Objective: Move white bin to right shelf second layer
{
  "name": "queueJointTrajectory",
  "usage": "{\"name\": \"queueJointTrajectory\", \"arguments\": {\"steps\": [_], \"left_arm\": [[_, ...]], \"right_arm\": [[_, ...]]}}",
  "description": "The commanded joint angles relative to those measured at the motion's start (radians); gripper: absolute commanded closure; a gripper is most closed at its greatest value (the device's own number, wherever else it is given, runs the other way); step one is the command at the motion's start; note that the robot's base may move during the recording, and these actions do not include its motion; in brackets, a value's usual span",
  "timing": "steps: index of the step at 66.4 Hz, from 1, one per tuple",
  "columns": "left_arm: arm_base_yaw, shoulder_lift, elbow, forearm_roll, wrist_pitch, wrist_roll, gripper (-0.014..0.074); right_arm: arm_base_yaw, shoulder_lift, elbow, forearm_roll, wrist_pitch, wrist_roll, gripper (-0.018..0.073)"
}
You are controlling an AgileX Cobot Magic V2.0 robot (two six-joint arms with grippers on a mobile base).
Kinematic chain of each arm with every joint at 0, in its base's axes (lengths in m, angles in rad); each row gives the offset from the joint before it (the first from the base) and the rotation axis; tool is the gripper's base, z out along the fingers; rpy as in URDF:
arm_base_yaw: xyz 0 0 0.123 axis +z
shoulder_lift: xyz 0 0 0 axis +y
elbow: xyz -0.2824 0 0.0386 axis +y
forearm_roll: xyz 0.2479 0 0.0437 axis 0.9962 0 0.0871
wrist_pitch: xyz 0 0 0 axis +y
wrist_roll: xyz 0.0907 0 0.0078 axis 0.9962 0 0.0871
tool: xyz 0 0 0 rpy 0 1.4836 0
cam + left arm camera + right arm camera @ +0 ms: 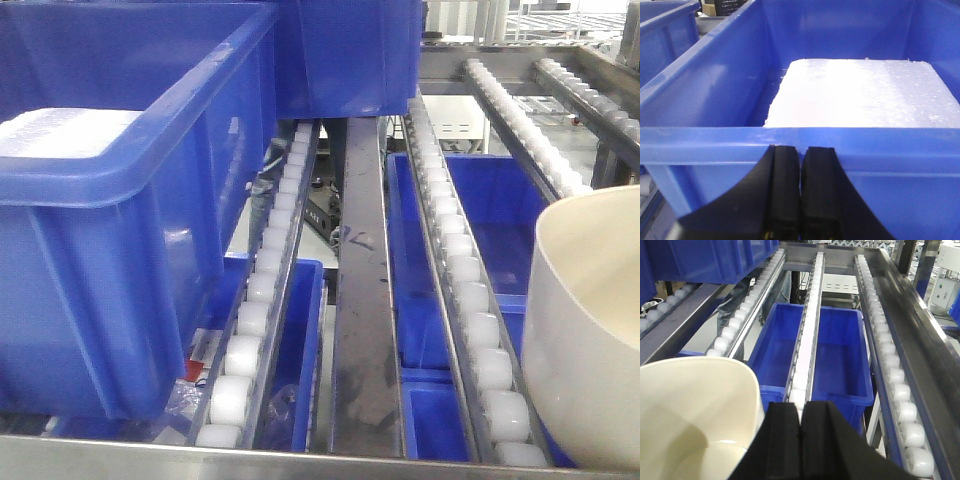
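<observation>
The white bin (585, 330) is a cream glossy tub cut off at the front view's lower right, over the front end of a roller lane; whether it rests on the rollers I cannot tell. In the right wrist view the white bin (695, 410) fills the lower left, empty. My right gripper (800, 404) is shut just to the right of its rim, with nothing between the fingers. The right shelf second layer (895, 375) runs away in sloping roller lanes (470, 300). My left gripper (801, 147) is shut, tips at a blue crate's near rim (715, 135).
A large blue crate (100, 250) holding a white foam block (865, 95) sits on the left lanes, with another blue crate (340, 60) behind it. More blue crates (840, 355) lie on the level below. A steel front rail (300, 460) crosses the near edge.
</observation>
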Motion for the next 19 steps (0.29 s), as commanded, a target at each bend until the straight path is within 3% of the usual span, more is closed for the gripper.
{"name": "queueJointTrajectory", "arguments": {"steps": [1,19], "left_arm": [[-0.003,-0.016,0.037,0.000,-0.086,-0.003,0.0512],[-0.003,-0.016,0.037,0.000,-0.086,-0.003,0.0512]], "right_arm": [[-0.005,-0.015,-0.017,-0.003,-0.092,-0.009,0.0503],[-0.005,-0.015,-0.017,-0.003,-0.092,-0.009,0.0503]]}}
